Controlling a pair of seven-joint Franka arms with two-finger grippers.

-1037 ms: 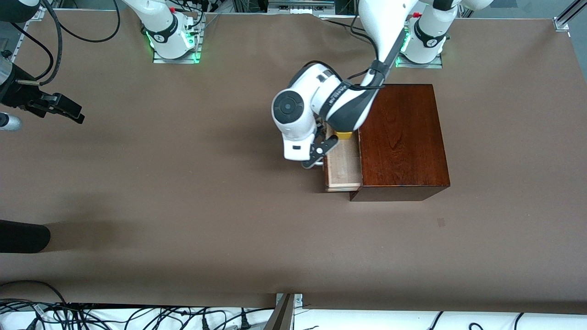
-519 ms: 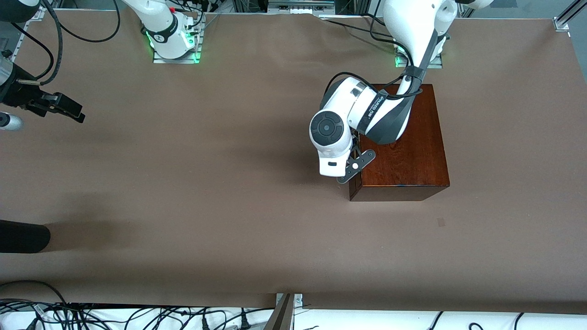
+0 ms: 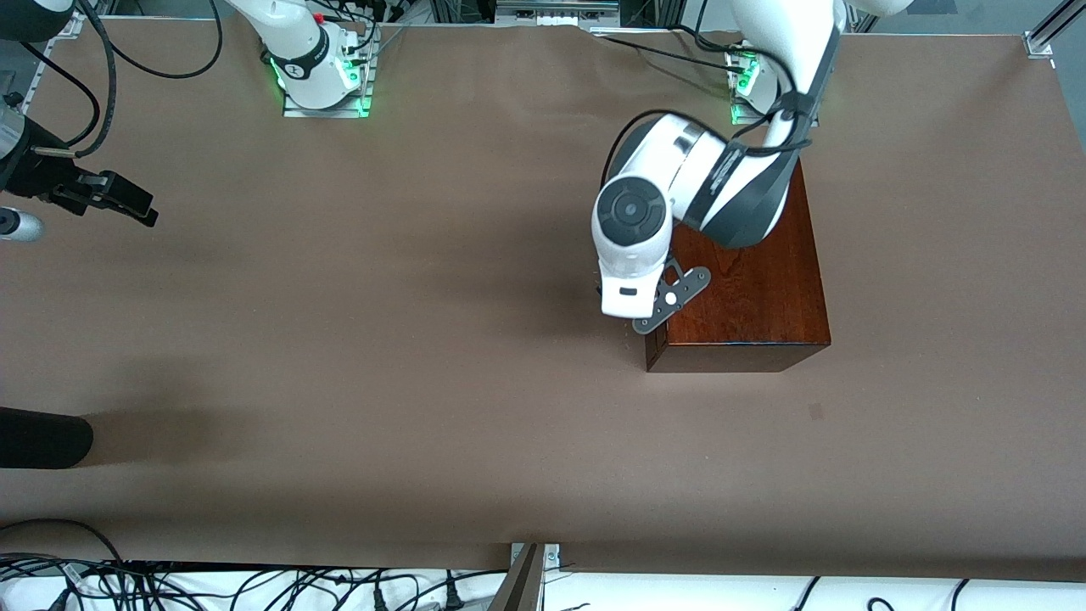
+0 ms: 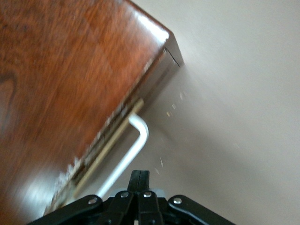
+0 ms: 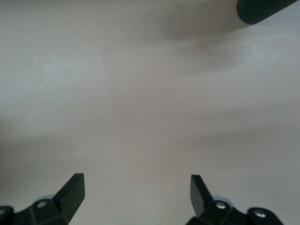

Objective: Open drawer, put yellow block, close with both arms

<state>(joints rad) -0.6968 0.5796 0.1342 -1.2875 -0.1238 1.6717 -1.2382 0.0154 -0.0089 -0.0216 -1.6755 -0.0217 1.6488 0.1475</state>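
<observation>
The glossy mahogany box (image 3: 747,280) stands toward the left arm's end of the table. Its drawer (image 4: 159,75) is pushed in flush, and the white loop handle (image 4: 133,150) sticks out from the drawer's front. The yellow block is hidden. The left arm's wrist (image 3: 632,229) hangs over the box's drawer edge. In the left wrist view my left gripper (image 4: 139,176) is shut on nothing, just beside the handle. My right gripper (image 5: 136,185) waits open over bare table at the right arm's end, also seen as the right gripper (image 3: 127,204) in the front view.
A black rounded object (image 3: 42,437) lies at the right arm's end, nearer the front camera; the same black object (image 5: 267,9) shows in the right wrist view. Cables (image 3: 170,585) run along the table's near edge.
The drawer stood open with the yellow block in it; the left arm pushed it shut, hiding the block. The left hand has since risen slightly. The right arm has not moved.
</observation>
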